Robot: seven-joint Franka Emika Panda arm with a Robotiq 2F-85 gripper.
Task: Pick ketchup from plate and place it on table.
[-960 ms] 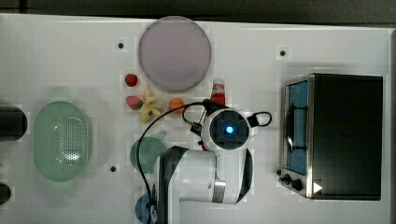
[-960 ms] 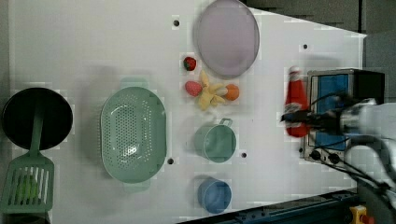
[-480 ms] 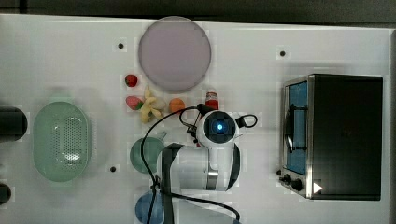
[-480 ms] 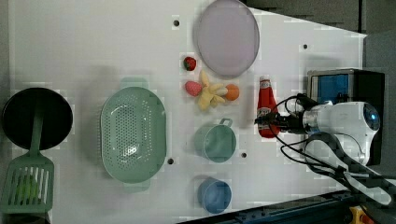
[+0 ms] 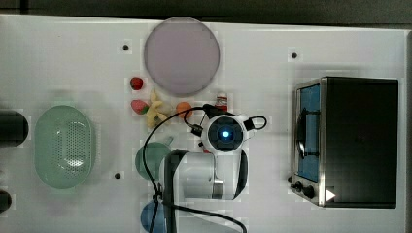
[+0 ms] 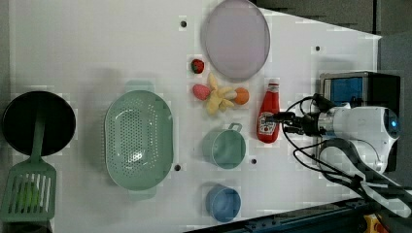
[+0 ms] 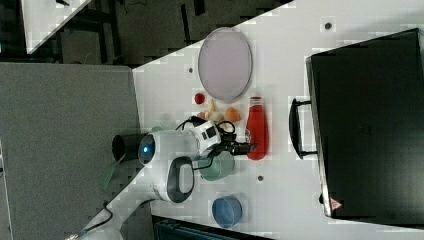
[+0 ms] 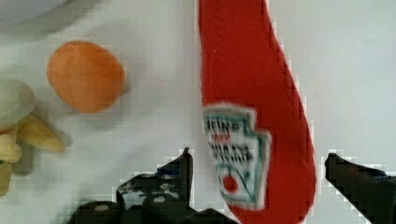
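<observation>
The ketchup point(image 6: 268, 114) is a red squeeze bottle with a white cap, lying flat on the white table point(image 5: 73, 58) just beside the pale lilac plate point(image 6: 235, 39). The plate point(image 5: 181, 56) has nothing on it. My gripper point(image 6: 284, 122) hovers low over the bottle's base end, open. In the wrist view the ketchup point(image 8: 252, 93) lies between my two black fingers point(image 8: 180, 170), with a gap of table on each side. In the top view the arm covers the bottle, leaving its cap point(image 5: 222, 101) showing. The right view shows the ketchup point(image 7: 257, 129) with the gripper point(image 7: 247, 146) at its base.
A black toaster oven point(image 5: 357, 141) stands at the top view's right. An orange point(image 6: 241, 95), a banana-like toy point(image 6: 216, 97) and strawberries point(image 6: 197, 65) lie beside the bottle. A green cup point(image 6: 224, 148), a blue cup point(image 6: 223, 203), a green basket point(image 6: 138, 141) and a black pan point(image 6: 39, 121) lie further toward the left view's left.
The arm lowered the ketchup almost straight down onto the table, close to the orange. The jaws then opened and the bottle now lies free on the table.
</observation>
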